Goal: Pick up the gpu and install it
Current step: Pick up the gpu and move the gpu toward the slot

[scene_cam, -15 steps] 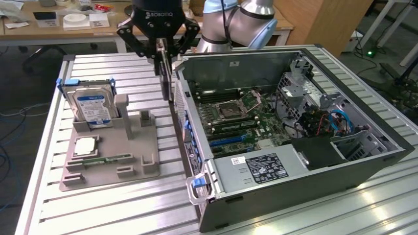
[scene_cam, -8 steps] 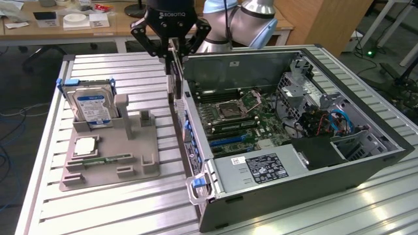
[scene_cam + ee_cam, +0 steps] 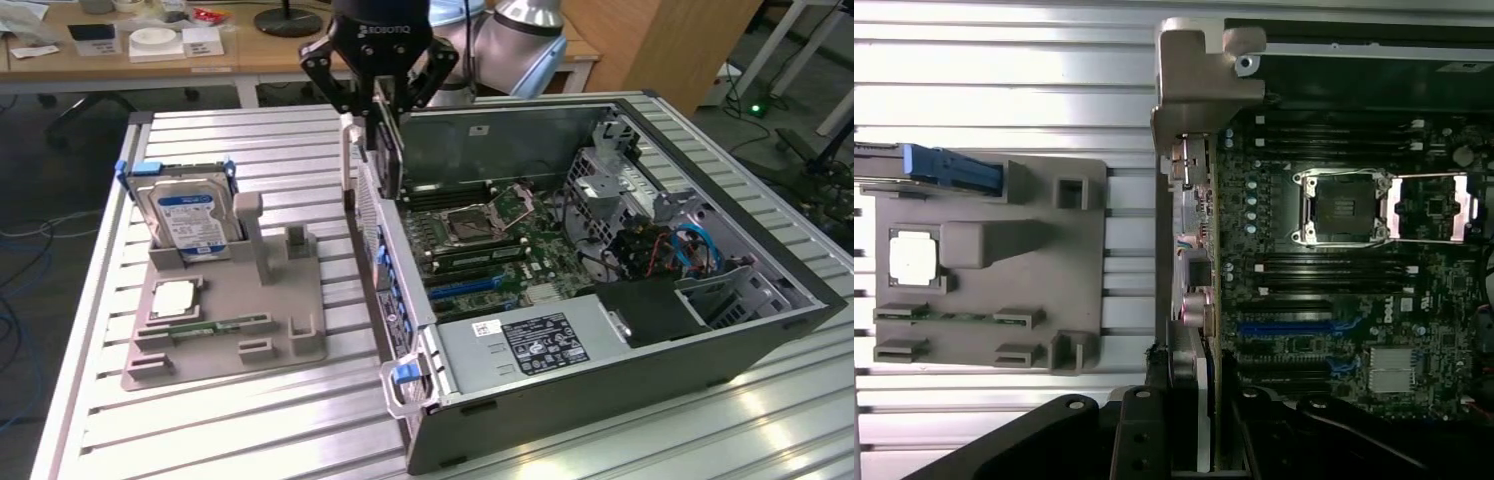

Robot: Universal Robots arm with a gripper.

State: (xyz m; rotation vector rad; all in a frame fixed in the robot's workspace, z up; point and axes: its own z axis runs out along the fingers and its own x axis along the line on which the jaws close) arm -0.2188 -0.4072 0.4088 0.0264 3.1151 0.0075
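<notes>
Centrally, we see the gripper pinching the gpu by its upper edge. The card hangs upright and edge-on, just inside the rear wall of the open computer case and above the motherboard. We cannot tell whether its lower edge touches a slot. From the wrist view, the gpu runs between the gripper fingers, beside the blue expansion slots. On the surface, at the exterior view's left, a grey fixture carries an upright hard drive, a processor chip and a memory stick.
</notes>
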